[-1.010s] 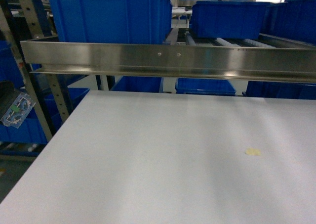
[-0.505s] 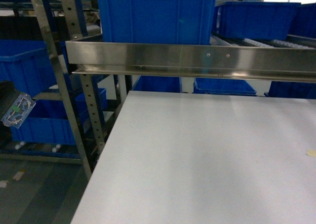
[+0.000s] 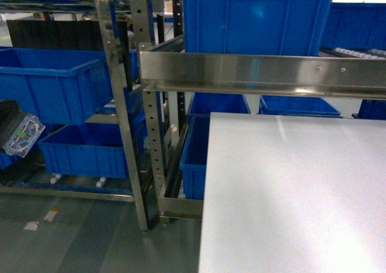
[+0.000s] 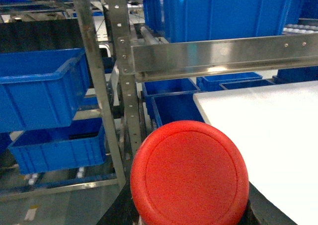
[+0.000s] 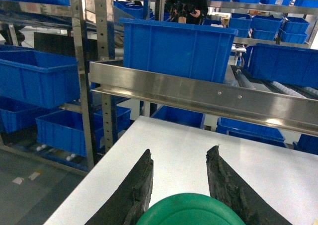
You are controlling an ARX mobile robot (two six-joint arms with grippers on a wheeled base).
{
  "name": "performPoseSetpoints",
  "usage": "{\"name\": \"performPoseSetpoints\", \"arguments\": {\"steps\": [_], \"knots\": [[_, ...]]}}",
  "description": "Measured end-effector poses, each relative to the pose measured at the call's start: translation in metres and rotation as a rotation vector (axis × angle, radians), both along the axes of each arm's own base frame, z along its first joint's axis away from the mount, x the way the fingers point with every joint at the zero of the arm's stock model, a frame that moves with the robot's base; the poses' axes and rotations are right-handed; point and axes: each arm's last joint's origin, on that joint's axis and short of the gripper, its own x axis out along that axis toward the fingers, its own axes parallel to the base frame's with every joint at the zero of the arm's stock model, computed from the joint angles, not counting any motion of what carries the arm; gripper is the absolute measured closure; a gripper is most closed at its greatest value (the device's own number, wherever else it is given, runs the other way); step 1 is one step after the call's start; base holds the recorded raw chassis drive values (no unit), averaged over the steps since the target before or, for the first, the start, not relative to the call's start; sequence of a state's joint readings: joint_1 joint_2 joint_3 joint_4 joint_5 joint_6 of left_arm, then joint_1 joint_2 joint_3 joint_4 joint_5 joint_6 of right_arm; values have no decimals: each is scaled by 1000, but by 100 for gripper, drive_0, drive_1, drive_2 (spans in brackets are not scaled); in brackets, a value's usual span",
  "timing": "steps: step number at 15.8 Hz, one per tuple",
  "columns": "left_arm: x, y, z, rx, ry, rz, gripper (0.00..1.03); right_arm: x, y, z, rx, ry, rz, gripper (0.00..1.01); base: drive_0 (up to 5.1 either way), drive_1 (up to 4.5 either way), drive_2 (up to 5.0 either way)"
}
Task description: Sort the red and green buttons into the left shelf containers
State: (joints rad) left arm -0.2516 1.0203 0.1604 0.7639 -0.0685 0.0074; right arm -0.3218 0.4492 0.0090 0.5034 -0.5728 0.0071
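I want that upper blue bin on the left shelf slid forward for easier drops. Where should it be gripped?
Probably the thick front rim of the upper blue bin, approached from the front and slightly above: the lip juts out over smooth sloped walls that give jaws nothing to pinch. The red button and green button occupy the jaws now.
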Motion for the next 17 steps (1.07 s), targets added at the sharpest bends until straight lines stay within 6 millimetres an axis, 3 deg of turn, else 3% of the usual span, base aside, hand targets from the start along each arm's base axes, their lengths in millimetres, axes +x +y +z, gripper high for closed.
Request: {"name": "performPoseSetpoints", "arguments": {"steps": [17], "knots": [[0, 0, 0, 0, 0, 2, 78, 0, 0, 0, 0, 0, 0, 71, -498, 242, 242]]}}
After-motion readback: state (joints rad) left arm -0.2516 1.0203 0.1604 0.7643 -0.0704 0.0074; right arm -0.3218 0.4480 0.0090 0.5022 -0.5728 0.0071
